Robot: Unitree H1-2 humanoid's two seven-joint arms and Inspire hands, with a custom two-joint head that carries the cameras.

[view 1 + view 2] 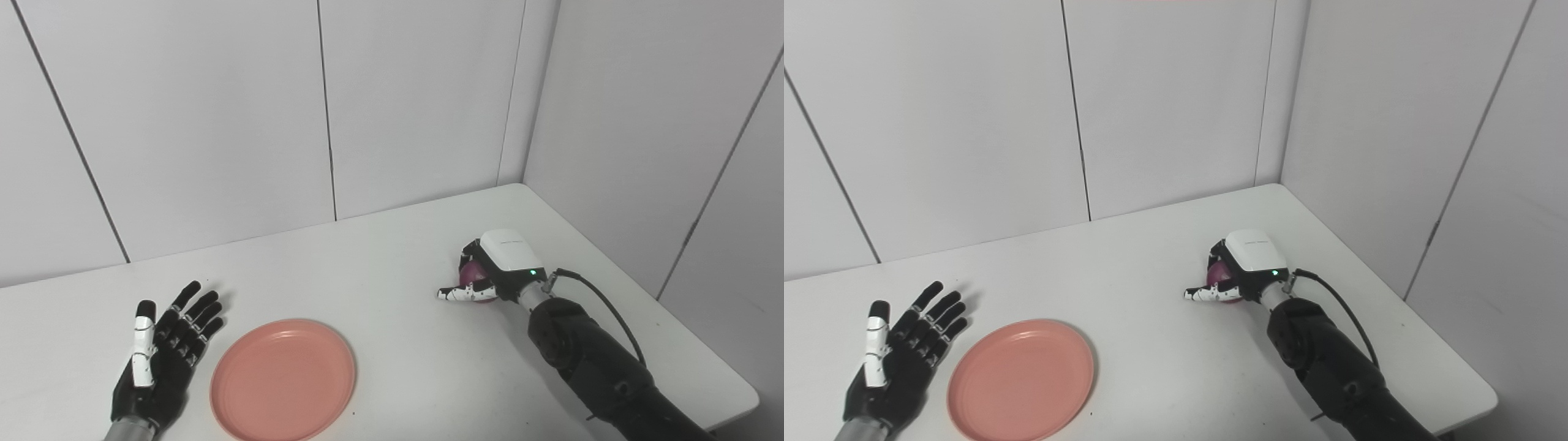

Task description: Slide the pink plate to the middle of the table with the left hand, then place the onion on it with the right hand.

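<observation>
The pink plate (pixel 283 380) lies flat near the front edge of the white table (pixel 380 263), left of centre, with nothing on it. My left hand (pixel 164 355) rests palm up just left of the plate, fingers spread, holding nothing and not touching the rim. A purple-red onion (pixel 473 272) sits on the right part of the table. My right hand (pixel 493 269) covers it from above, fingers curled around it and thumb stretched out to the left. Most of the onion is hidden under the hand.
Grey partition walls close off the back and right sides of the table. The table's right edge (pixel 643 288) runs close to my right forearm (pixel 588 355), which carries a black cable. Bare tabletop separates plate and onion.
</observation>
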